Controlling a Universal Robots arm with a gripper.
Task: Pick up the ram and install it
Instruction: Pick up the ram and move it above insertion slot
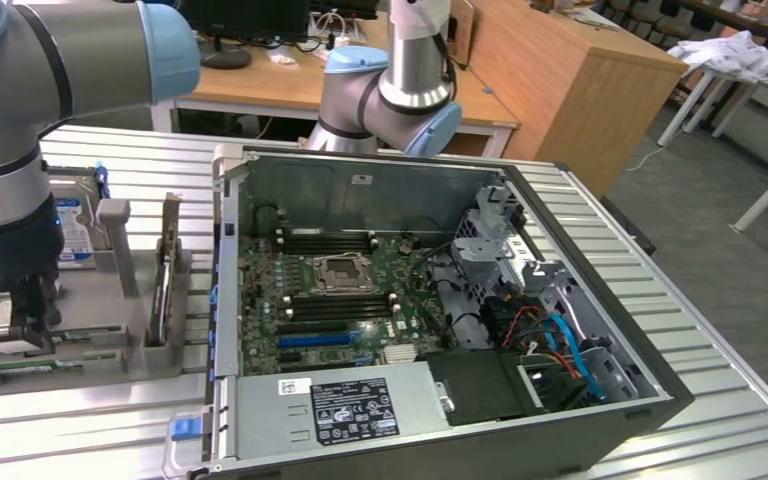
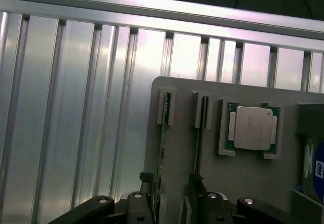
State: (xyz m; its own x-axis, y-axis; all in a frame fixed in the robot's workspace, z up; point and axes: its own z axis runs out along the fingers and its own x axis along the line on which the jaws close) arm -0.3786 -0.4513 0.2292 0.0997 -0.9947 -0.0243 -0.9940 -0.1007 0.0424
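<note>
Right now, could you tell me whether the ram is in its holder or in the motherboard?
In its holder: the ram stands on edge in a slot of the grey holder.

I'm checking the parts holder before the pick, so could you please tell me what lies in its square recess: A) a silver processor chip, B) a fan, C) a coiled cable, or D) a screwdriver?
A: a square silver processor chip lies flat in the recess of the grey holder.
</note>
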